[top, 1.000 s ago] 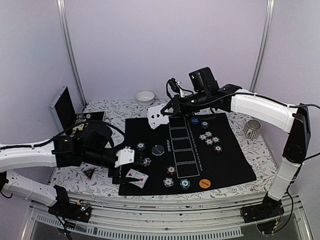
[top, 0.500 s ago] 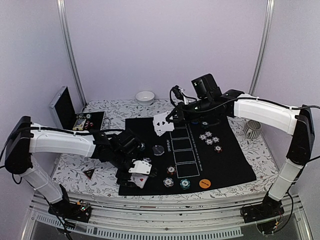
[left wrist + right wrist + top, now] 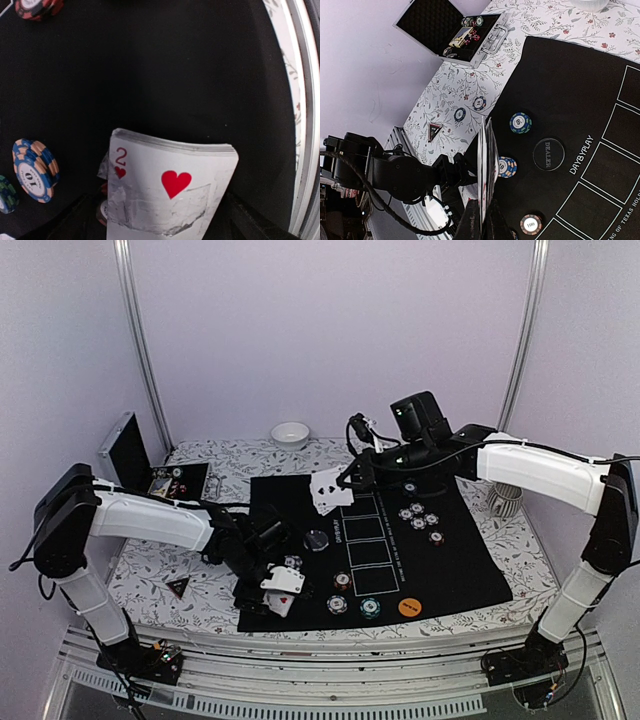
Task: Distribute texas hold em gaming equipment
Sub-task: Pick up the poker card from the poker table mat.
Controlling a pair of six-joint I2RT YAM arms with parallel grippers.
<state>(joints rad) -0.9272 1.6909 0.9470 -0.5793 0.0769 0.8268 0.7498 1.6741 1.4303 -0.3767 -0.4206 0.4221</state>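
Observation:
A face-up deck of playing cards (image 3: 170, 195), two of hearts on top, lies at the black mat's front-left corner (image 3: 283, 602). My left gripper (image 3: 272, 590) stands open over it, with a dark finger (image 3: 75, 217) at each side of the deck. My right gripper (image 3: 345, 480) hovers above the mat's far left part, shut on a few fanned cards (image 3: 328, 490), which show edge-on in the right wrist view (image 3: 485, 165). On the mat lie the black dealer button (image 3: 316, 540), an orange disc (image 3: 408, 607) and striped chips (image 3: 415, 513), (image 3: 342, 582), (image 3: 35, 170).
The open aluminium case (image 3: 130, 455) stands at the far left, with more chips inside (image 3: 472, 21). A black-red triangle marker (image 3: 180, 587) lies on the floral cloth left of the mat. A white bowl (image 3: 290, 434) sits at the back and a ribbed cup (image 3: 505, 498) at the right.
My left gripper swung right and came down over the deck at the mat's front left, and its jaws have narrowed a little. The right gripper drifted slightly forward with its cards.

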